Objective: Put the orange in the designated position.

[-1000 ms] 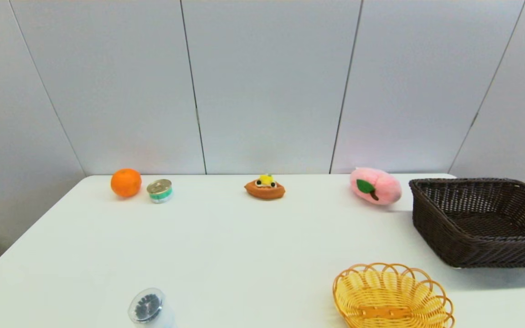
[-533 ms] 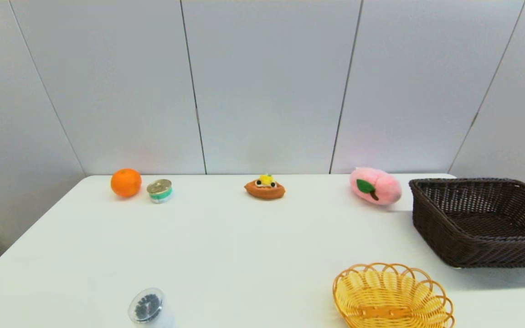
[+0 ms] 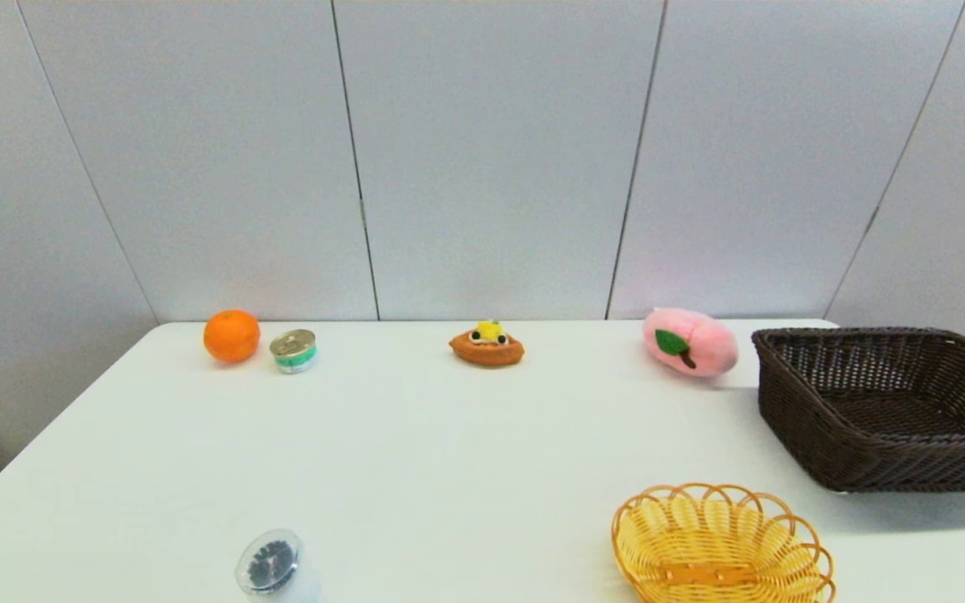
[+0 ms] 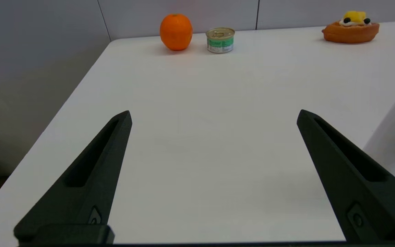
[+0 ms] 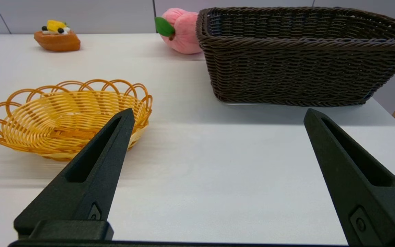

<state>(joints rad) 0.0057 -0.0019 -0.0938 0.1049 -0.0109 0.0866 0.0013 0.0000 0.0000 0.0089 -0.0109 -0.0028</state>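
orange [image 3: 231, 335] beside tin can [image 3: 293, 351], far left corner

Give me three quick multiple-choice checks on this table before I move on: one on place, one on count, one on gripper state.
1. What stands right beside the round bright orange fruit?
A. small green-banded tin can
B. pink plush peach
C. yellow wicker basket

2. How many wicker baskets are on the white table?
A. one
B. two
C. three

3. How does the left gripper stand?
A. shut on the orange
B. shut on nothing
C. open, holding nothing

Answers:
1 A: the small green-banded tin can sits next to the orange at the far left corner.
2 B: only the yellow wicker basket and the dark brown wicker basket show.
3 C: its fingers are spread wide over bare tabletop, as are the right gripper's.
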